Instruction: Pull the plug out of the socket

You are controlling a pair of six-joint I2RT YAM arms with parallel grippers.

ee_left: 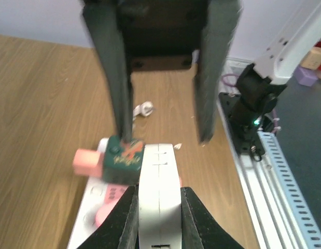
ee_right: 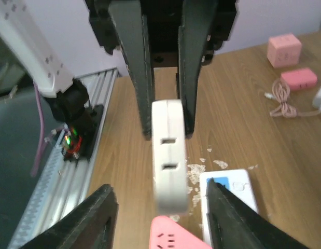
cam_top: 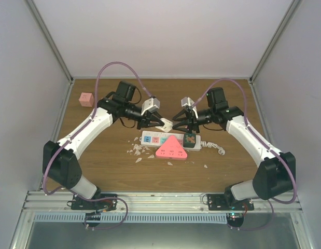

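Note:
A flat white plug (cam_top: 166, 125) hangs in the air between my two grippers, above the socket (cam_top: 150, 139), a long white strip with pastel faces lying on the wooden table. My left gripper (ee_left: 158, 207) is shut on the white plug (ee_left: 158, 181), a jaw pressed against each flat side. My right gripper (ee_right: 160, 218) is open, its jaws well clear of both sides of the plug (ee_right: 168, 155). A pink triangular adapter (cam_top: 171, 148) and a dark green cube adapter (cam_top: 190, 139) sit on the socket.
White flakes (cam_top: 137, 151) litter the table in front of the socket. Its short white cord (cam_top: 214, 149) curls to the right. A pink cube (cam_top: 86, 99) stands at the back left. A pink charger with cable (ee_right: 299, 79) lies nearby.

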